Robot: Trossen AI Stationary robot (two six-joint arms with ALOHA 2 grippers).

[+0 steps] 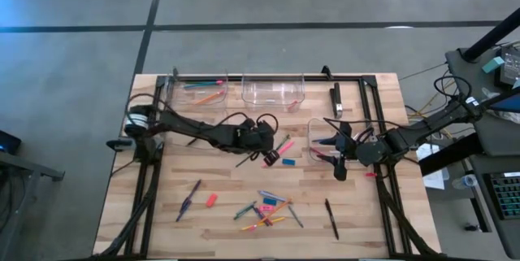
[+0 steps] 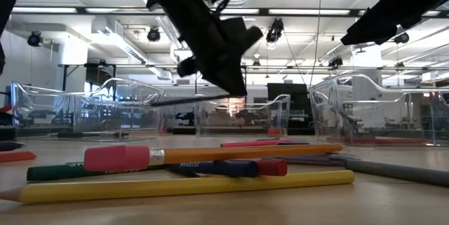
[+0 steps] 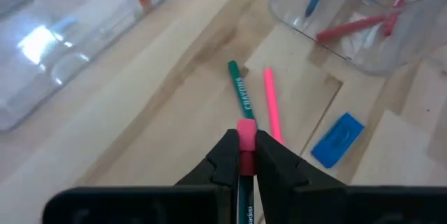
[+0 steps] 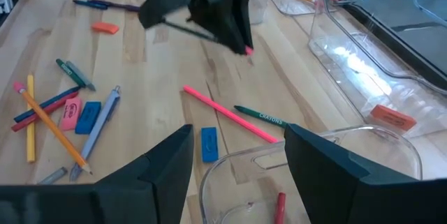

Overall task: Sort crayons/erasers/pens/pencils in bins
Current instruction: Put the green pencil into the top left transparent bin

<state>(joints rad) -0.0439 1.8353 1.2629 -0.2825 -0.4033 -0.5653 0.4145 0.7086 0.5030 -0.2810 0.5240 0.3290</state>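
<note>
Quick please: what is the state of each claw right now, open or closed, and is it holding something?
Left claw: closed on a dark green pencil with a pink eraser end, lifted above the table.
Right claw: open, holding nothing, over a clear bin.

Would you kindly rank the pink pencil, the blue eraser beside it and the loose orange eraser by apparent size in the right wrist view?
1. pink pencil.
2. blue eraser.
3. orange eraser.
</note>
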